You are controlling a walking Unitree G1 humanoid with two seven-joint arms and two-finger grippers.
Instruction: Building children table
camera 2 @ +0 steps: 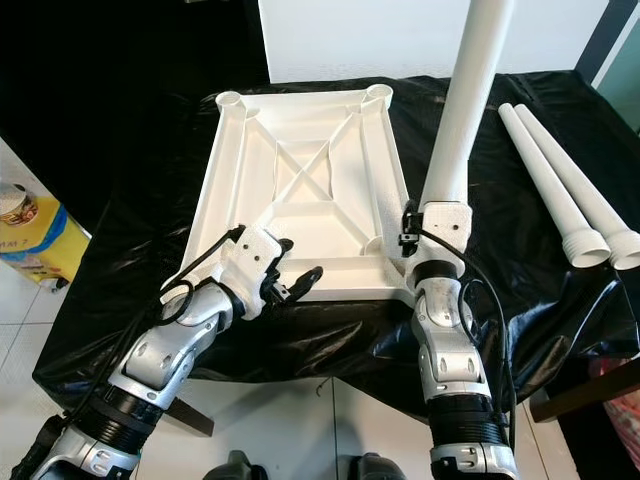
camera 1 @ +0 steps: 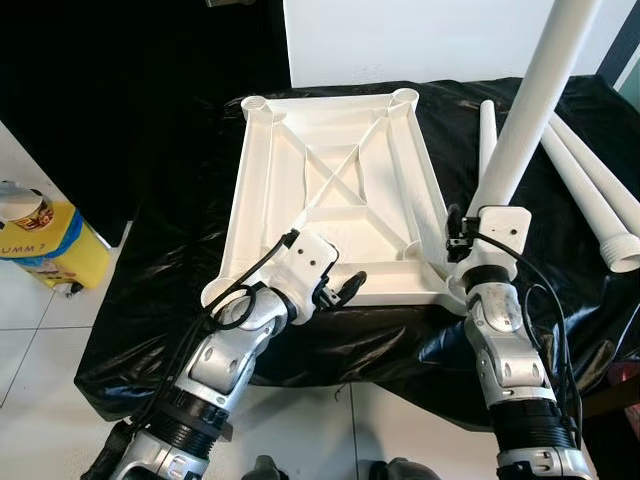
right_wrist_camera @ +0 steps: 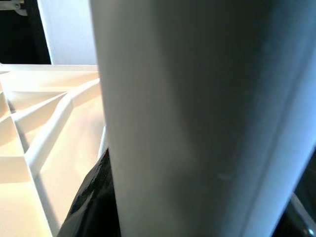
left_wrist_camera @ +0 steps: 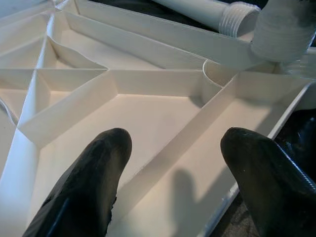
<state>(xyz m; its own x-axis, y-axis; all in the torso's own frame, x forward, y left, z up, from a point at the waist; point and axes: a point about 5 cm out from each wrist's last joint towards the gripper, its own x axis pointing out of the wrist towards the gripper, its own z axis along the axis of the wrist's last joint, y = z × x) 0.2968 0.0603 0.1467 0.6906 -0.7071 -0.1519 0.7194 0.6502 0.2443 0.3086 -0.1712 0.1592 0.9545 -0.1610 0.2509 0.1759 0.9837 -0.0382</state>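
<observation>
A white tabletop (camera 1: 340, 190) lies upside down, ribs up, on a table under a black sheet (camera 1: 160, 300). My right gripper (camera 2: 438, 212) is shut on a long white leg (camera 1: 530, 110) that stands nearly upright over the tabletop's near right corner. The leg's threaded end (left_wrist_camera: 281, 29) sits at that corner socket. One black finger (right_wrist_camera: 94, 197) shows beside the leg. My left gripper (camera 1: 348, 286) hovers open over the tabletop's near edge, its fingers (left_wrist_camera: 98, 173) spread above the ribs and holding nothing.
Spare white legs (camera 2: 560, 190) lie on the sheet to the right, one more (camera 1: 487, 130) behind the held leg. A yellow container (camera 1: 50, 240) stands on the tiled floor at left. A white panel (camera 1: 420, 40) rises behind the table.
</observation>
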